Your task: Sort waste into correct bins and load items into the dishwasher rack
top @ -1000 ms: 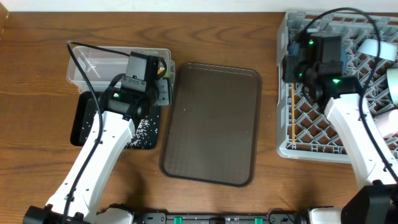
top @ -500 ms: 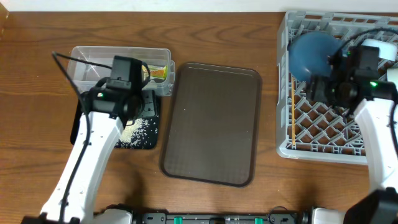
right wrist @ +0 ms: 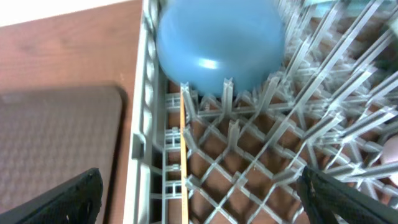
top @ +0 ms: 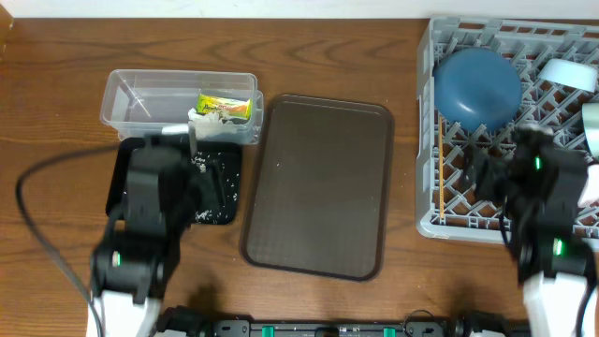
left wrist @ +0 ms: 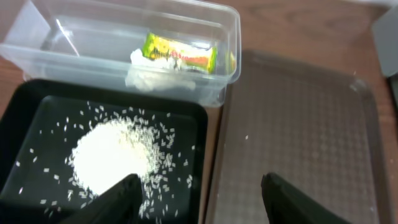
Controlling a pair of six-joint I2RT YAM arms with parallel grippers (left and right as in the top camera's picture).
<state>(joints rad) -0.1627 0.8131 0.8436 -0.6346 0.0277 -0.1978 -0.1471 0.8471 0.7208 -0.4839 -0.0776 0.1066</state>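
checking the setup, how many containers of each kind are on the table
clear tub: 1
black tray: 1
brown tray: 1
grey rack: 1
total: 4

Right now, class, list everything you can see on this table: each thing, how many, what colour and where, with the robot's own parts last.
tub: one, clear, table's left
wrapper: one, yellow-green, in the tub
tissue: one, white, in the tub beside the wrapper
black tray: one, black, next to the tub
rice: one heap, white, in the black tray
brown tray: one, brown, table's middle
rack: one, grey, table's right
dark blue bowl: one, dark blue, in the rack
chopsticks: count unclear, wooden, rack's left edge
pale blue bowl: one clearly seen, pale blue, in the rack
left gripper: open, over the trays
right gripper: open, over the rack
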